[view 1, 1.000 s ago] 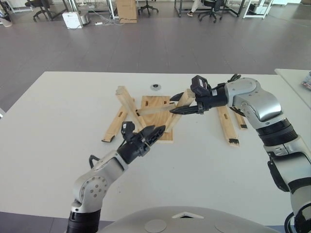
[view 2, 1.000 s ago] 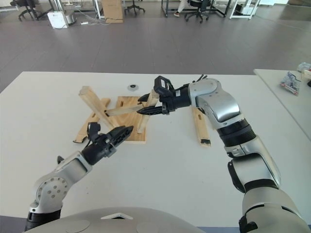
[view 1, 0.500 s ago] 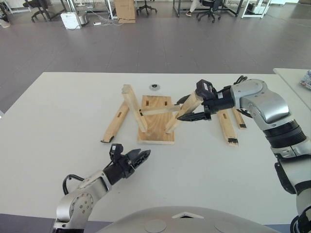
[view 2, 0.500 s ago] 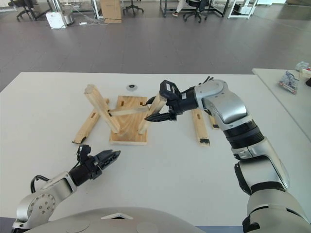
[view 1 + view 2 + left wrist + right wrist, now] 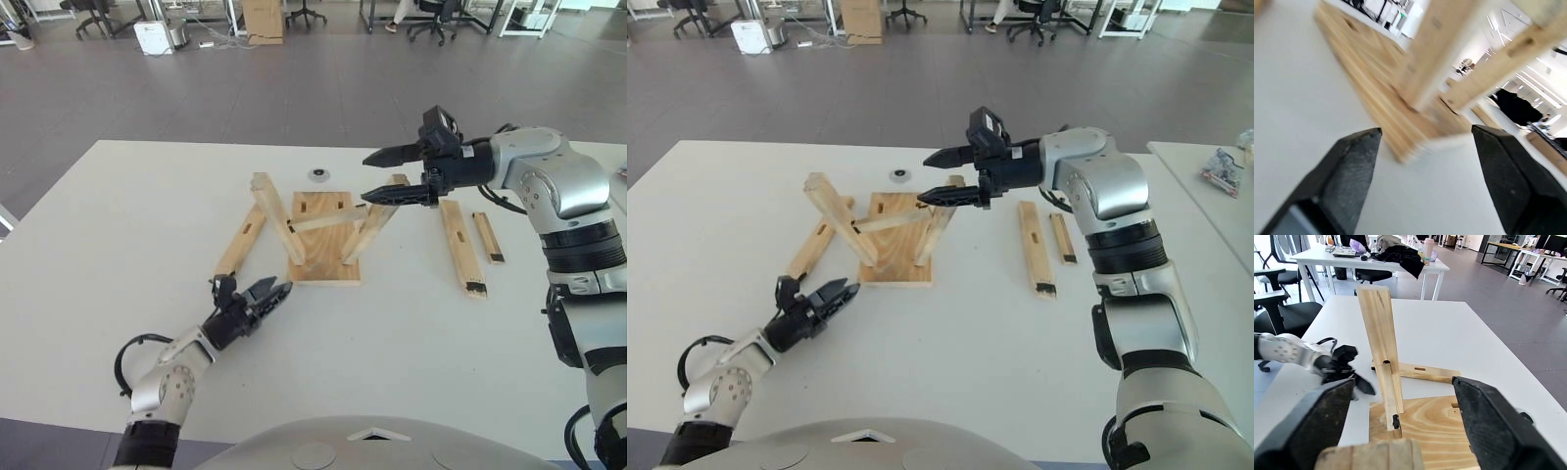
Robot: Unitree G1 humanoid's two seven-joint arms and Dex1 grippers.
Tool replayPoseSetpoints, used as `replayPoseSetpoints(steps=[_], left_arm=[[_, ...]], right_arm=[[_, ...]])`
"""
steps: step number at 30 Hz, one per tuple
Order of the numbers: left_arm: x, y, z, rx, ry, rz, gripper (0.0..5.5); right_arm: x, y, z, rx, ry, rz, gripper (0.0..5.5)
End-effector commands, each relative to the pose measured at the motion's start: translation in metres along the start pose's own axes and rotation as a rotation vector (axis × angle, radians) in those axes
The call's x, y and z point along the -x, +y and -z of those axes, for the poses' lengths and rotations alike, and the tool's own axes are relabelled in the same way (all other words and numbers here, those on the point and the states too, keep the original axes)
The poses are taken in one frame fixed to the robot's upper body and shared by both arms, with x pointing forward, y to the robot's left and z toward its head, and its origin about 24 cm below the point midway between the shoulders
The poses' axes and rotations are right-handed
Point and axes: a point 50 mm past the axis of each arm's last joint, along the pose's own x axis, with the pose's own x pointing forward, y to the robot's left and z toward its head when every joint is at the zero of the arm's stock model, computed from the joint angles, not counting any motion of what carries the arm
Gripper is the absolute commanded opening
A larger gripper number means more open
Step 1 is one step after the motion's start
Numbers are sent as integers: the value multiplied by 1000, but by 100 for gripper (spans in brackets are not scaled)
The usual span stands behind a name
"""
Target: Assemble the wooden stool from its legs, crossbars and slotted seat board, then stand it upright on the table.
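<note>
R claw: right gripper [image 5: 366,179] jaws wide apart, hanging at top end of the right-hand standing leg [image 5: 372,225]; leg top sits between the fingers, not clamped.
L claw: left gripper [image 5: 276,290] jaws apart, empty, low over the table [image 5: 441,343], just off front-left corner of seat board [image 5: 325,270].
Stool: board lies flat mid-table, slots up. 2 legs stand in it, the other is the left-hand leg [image 5: 277,220], joined by a crossbar [image 5: 318,222]. Both look splayed outward.
Loose parts: spare leg [image 5: 238,243] just left of board, second spare leg [image 5: 460,247] and short bar [image 5: 487,237] to the right.
Progress: roughly half; 2 legs + bar unfitted, nothing flipped yet.
Risk 1: nothing pins the board, so any push on a leg top prob slides or tips the whole subassy.
Risk 2: side load from R claw closing off-centre could lever the leg out of its slot and pop the crossbar.
Risk 3: if the splay is real, joints aren't fully seated and could bind.
</note>
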Motion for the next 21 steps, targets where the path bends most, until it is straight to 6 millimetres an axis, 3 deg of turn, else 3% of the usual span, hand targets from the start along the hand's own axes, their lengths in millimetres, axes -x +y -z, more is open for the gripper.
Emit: replayPoseSetpoints(steps=[1,3,5,12,19,21], left_arm=[[35,49,56,108,217,-221,344],[42,60,63,113,228,-245,344],[47,68,69,117,239,-270,344],[46,68,78,101,240,-256,344],[35,67,79,90,228,-233,344],[32,66,80,91,230,-232,344]], right_arm=[[16,-4,-20,75,-47,148,371],[18,8,-26,85,-62,114,371],[21,12,-16,71,-21,101,371],[30,-4,1,103,91,244,371],[36,-16,1,173,133,330,371],[35,-23,-8,275,124,414,371]])
